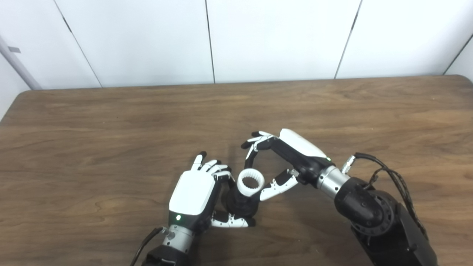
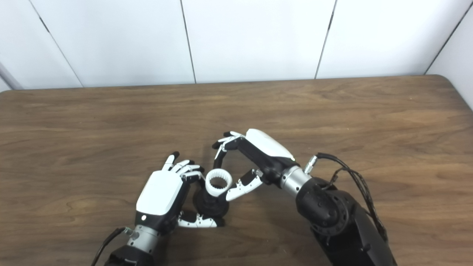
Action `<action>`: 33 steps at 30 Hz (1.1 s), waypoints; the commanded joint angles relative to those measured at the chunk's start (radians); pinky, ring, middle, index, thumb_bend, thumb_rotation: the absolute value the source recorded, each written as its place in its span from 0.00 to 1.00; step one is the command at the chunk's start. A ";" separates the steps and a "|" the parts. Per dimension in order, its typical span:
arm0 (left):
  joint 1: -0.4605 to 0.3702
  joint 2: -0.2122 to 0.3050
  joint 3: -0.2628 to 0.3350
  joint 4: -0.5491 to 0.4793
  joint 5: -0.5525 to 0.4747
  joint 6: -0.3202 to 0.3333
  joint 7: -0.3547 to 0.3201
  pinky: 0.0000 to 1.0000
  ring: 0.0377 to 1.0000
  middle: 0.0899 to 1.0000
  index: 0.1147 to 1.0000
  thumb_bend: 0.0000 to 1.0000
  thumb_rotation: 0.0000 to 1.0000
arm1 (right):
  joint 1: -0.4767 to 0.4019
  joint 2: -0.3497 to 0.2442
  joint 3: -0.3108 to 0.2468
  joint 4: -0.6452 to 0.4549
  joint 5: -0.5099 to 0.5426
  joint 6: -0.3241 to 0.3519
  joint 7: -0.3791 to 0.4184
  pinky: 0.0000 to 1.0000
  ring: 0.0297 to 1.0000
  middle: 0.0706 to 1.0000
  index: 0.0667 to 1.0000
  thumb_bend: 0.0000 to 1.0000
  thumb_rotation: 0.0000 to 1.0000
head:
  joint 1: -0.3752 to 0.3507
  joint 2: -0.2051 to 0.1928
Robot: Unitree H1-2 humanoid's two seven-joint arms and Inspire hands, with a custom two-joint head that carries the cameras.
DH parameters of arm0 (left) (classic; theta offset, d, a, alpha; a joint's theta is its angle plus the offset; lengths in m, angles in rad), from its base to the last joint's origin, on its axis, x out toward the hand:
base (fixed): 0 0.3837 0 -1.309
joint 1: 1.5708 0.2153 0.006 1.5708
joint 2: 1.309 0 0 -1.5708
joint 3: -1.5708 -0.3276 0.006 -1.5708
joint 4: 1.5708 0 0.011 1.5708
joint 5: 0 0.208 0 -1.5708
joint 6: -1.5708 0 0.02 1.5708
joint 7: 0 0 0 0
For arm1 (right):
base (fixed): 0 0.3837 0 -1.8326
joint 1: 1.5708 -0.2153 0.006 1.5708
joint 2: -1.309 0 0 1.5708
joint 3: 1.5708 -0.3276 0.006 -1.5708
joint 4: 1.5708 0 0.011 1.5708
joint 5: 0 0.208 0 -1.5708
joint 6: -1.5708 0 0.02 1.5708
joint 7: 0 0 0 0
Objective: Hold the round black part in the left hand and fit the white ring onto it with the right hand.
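The round black part (image 1: 242,206) stands on the wooden table (image 1: 111,140) near the front middle. My left hand (image 1: 194,192) is shut on it, fingers curled round its left side and thumb (image 1: 231,222) under its front. The white toothed ring (image 1: 250,181) sits tilted on top of the black part; it also shows in the right eye view (image 2: 218,181). My right hand (image 1: 292,151) reaches in from the right and pinches the ring, fingers on its far edge and thumb (image 1: 275,186) on its right edge.
The table's far edge meets a white panelled wall (image 1: 258,37). My right forearm with its cables (image 1: 384,207) lies over the front right of the table.
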 commanded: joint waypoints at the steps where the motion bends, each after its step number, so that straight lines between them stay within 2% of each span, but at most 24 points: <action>1: 0.001 -0.002 -0.018 0.026 0.030 0.005 -0.016 1.00 0.85 0.74 0.42 0.52 0.05 | -0.014 0.012 -0.002 -0.004 0.005 -0.047 -0.020 0.92 0.95 0.80 0.45 0.52 0.13 | 0.001 0.000; 12: 0.000 -0.004 -0.024 0.021 0.031 0.014 -0.017 1.00 0.85 0.74 0.42 0.52 0.05 | -0.002 0.014 0.018 0.020 -0.008 -0.081 -0.020 0.94 0.94 0.80 0.45 0.52 0.13 | 0.008 0.005; 20: -0.001 -0.004 -0.028 0.017 0.038 0.015 -0.019 1.00 0.85 0.74 0.42 0.52 0.05 | 0.014 0.014 0.014 0.037 -0.008 -0.101 -0.022 0.98 0.95 0.80 0.45 0.52 0.13 | 0.010 0.009; 33: -0.001 -0.004 -0.030 0.022 0.037 0.010 -0.005 1.00 0.85 0.74 0.42 0.52 0.05 | 0.024 0.008 0.006 0.055 -0.021 -0.115 -0.029 0.98 0.96 0.80 0.45 0.52 0.13 | 0.010 0.009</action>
